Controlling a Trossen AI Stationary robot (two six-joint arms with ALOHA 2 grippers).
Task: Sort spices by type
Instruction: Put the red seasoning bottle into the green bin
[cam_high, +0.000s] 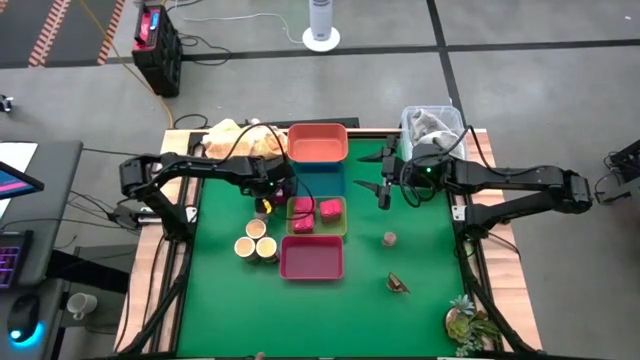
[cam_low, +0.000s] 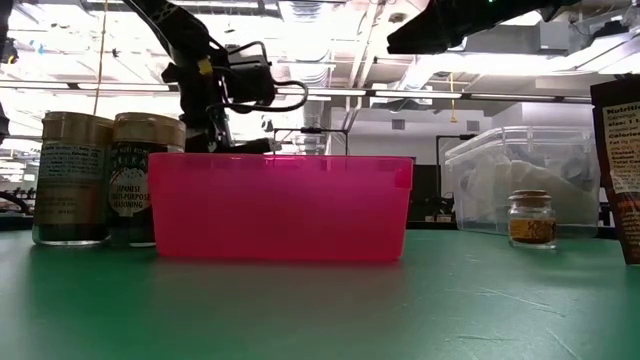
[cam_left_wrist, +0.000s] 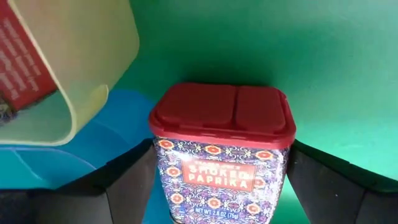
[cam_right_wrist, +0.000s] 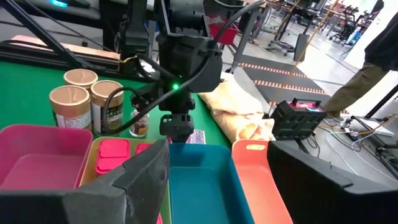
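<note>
My left gripper (cam_high: 272, 188) is shut on a patterned paprika tin with a red lid (cam_left_wrist: 221, 143), at the left edge of the blue tray (cam_high: 322, 182); the right wrist view shows it too (cam_right_wrist: 180, 127). Pink-lidded tins (cam_high: 315, 212) lie in the yellow-green tray (cam_high: 343, 228). Three round tan tubs (cam_high: 256, 243) stand on the mat, left of the magenta tray (cam_high: 312, 258). A small jar (cam_high: 389, 238) and a dark brown piece (cam_high: 398, 284) rest on the mat to the right. My right gripper (cam_high: 384, 178) hangs open, right of the blue tray. My left gripper pinches the paprika tin between its two fingers (cam_left_wrist: 127, 183), one on each opposite side wall (cam_left_wrist: 163, 171) below the red lid. It comes from above. The lid end reaches past the fingertips, and the tin's bottom is out of the picture.
An orange-red tray (cam_high: 318, 143) sits at the far edge, next to a tan cloth bundle (cam_high: 240, 135). A clear plastic container (cam_high: 432, 128) stands at the far right corner. A leafy sprig (cam_high: 470, 320) lies near the right front corner. Another small jar (cam_high: 263, 207) stands by the yellow-green tray.
</note>
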